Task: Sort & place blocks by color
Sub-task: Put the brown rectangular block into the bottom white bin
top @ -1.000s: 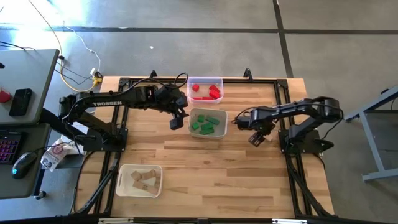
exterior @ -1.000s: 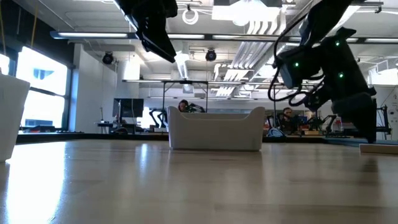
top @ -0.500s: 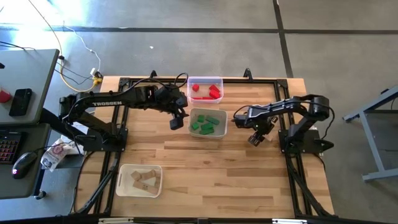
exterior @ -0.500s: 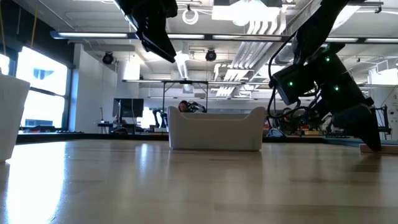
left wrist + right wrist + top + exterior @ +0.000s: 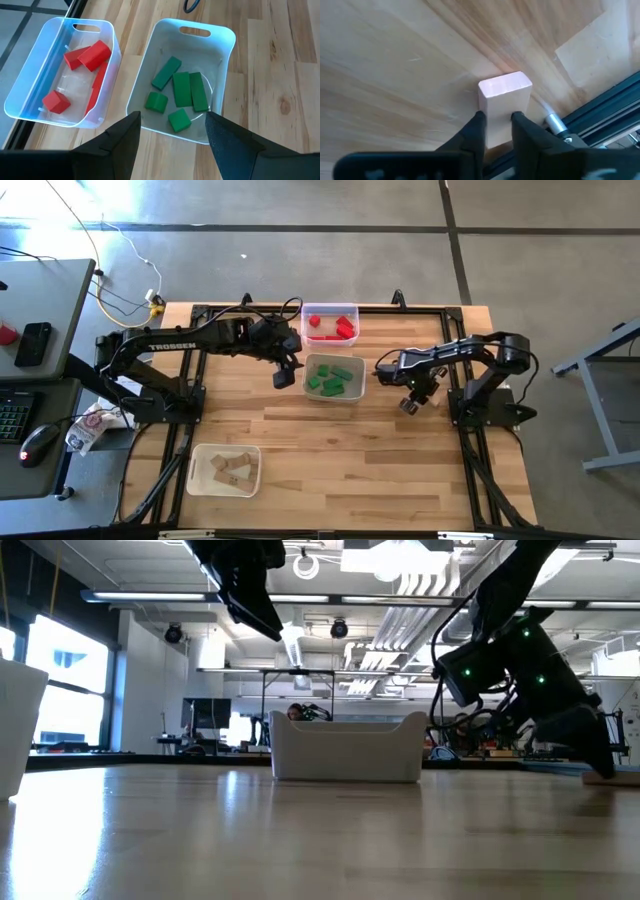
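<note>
Since the earlier frame, your right gripper [image 5: 409, 404] has dropped to the tabletop and narrowed its fingers [image 5: 476, 131] onto a plain wood block [image 5: 503, 107]; the left gripper [image 5: 284, 376] has not changed position. The wood block lies flat on the table [image 5: 330, 450], to the right of the green tray [image 5: 358, 387] and well apart from it, close to the table's right frame rail. The right wrist view shows both fingers pressed against the block's near end, so treat it as grasped, though only by that end. Confirm the clamp is firm before lifting, because an end grip may let the block swing. Lift straight up until clear of the frame rail, then carry the block around the green tray toward the wood tray [image 5: 198, 477], which sits well to the lower left of it. The left gripper hangs just left of the green tray with its jaws spread and nothing held; route past it.
</note>
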Robot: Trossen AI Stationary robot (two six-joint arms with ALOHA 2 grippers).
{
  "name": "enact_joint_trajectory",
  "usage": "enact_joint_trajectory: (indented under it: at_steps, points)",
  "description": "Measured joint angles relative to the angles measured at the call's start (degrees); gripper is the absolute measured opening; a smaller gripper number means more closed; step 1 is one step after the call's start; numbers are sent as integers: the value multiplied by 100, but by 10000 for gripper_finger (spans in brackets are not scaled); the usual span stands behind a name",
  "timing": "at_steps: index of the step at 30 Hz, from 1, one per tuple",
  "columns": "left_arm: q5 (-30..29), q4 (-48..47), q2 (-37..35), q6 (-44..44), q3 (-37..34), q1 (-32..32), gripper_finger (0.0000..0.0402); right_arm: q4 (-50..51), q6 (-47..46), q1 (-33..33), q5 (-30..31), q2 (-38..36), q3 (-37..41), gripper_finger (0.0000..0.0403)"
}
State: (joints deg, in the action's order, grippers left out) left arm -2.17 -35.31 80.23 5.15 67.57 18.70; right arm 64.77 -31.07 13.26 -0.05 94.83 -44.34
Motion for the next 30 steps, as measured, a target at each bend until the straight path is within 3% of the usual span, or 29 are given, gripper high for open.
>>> enact_joint_trajectory:
  at_steps: [8,13,17,30]
  points:
    - [0,0,0,1,0,1,209,99,7,-15,43,9,11,12]
    - [0,0,0,2,0,0,209,103,78,-15,47,9,13,11]
    - [0,0,0,2,0,2,209,101,148,-15,54,13,17,38]
    - [0,0,0,67,0,2,209,410,157,1,385,22,26,195]
